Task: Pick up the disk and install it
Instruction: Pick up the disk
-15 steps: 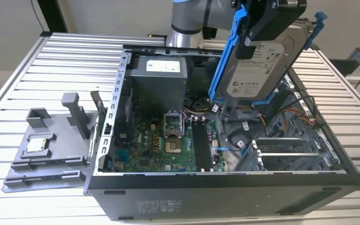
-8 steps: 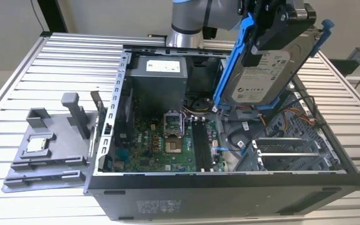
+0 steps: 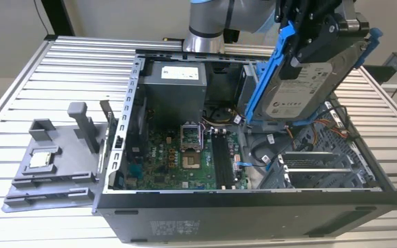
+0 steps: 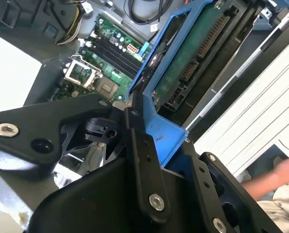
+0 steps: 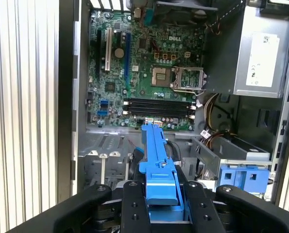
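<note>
Disk (image 3: 302,88) is up in the air in the upper right of the exterior view. It is tilted, with its top end high and its low end down by the open computer case (image 3: 254,199). Its white label faces the camera, and its blue frame runs along its long sides. I cannot tell if the low end touches anything in the case.

The jaws are closed on the top end of the disk. In the first wrist view they press on both sides of the blue frame of the disk (image 5: 159,165). In the second wrist view the green underside of the disk (image 4: 193,53) shows, with the blue frame around it.

The robot arm (image 3: 212,20) comes down from the top middle of the exterior view.

The case lies on its side with its cover off. Inside it is a green board (image 3: 184,155), which also shows in both wrist views (image 5: 144,73) (image 4: 110,48). A grey box with a white sticker (image 3: 174,77) sits at the far end of the case. Another blue frame (image 5: 244,177) sits in the case, near that grey box (image 5: 261,53).

The case rests on a surface (image 3: 19,88) made of metal slats. On the exterior view's left, just beside the case, is a grey stand (image 3: 54,170). A small square silver chip (image 3: 41,159) lies on it.
</note>
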Available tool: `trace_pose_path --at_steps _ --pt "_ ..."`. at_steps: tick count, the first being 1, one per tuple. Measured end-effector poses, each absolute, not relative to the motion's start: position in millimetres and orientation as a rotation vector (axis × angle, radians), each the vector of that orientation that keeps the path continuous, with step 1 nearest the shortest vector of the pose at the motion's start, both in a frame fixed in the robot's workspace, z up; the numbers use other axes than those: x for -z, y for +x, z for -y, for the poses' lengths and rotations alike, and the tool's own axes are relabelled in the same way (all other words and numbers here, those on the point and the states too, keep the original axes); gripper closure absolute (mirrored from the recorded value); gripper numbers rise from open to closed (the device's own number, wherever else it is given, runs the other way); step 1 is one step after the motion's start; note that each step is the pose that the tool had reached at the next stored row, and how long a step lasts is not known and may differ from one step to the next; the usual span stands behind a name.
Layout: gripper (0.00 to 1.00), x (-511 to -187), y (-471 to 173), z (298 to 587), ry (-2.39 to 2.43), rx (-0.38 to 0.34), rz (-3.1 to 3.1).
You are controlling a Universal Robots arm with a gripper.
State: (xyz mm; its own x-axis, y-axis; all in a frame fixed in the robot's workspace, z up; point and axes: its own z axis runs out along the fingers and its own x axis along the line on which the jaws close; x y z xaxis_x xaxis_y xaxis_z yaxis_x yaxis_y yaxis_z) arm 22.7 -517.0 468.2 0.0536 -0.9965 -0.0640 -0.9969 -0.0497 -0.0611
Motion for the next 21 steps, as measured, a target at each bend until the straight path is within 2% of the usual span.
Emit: trace_pose_path --at_steps 21 --pt "1.00 -459 41 552 -2.202 -0.009 -2.103"
